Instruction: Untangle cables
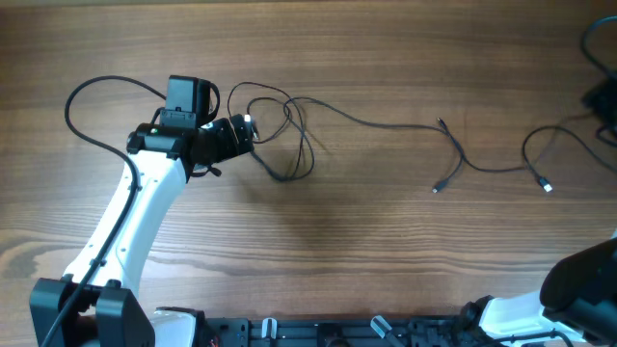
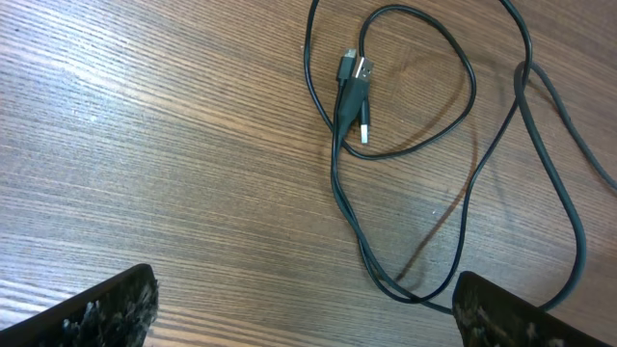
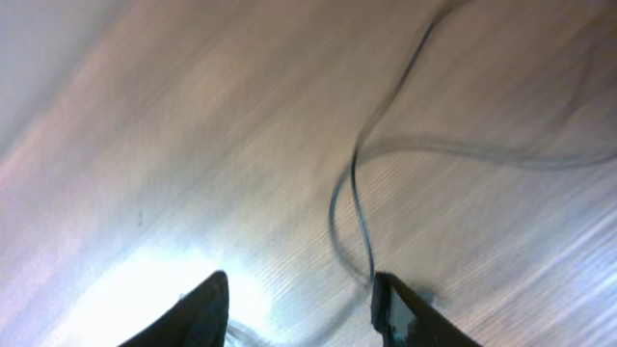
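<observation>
Hovering low over the bench (image 1: 405, 251), the left pincer (image 1: 249, 129) stood wide open, its two fingers (image 2: 104, 310) far apart at the bottom of its wrist view, bare wood between them and nothing gripped. The cables (image 1: 289, 108) lay flat on the bench directly ahead of that pincer: a knot of thin black loops began just beyond its tips, with one strand passing close beside a finger, unclamped. Inside the loops, a little farther ahead of the pincer, three plugs (image 2: 355, 92) lay bunched together, touching, one silver tip pointing back toward the pincer. From the knot a single strand ran well away from the pincer toward the robot's right side, reaching a small plug end (image 1: 437, 188), and a further stretch went on farther still to a second plug end and a loop beyond it. The left arm (image 1: 145, 202) led up to the pincer from the near corner, a thicker cord (image 1: 72, 106) arching beside it. The right arm (image 1: 578, 284) sat far from the left pincer, across the bench at the near edge. Its wrist view was blurred, yet the right pincer (image 3: 299, 299) showed its fingers parted, bench visible between them, gripping nothing; a thin strand ran down to just beside one finger, and whether it touched could not be told.
</observation>
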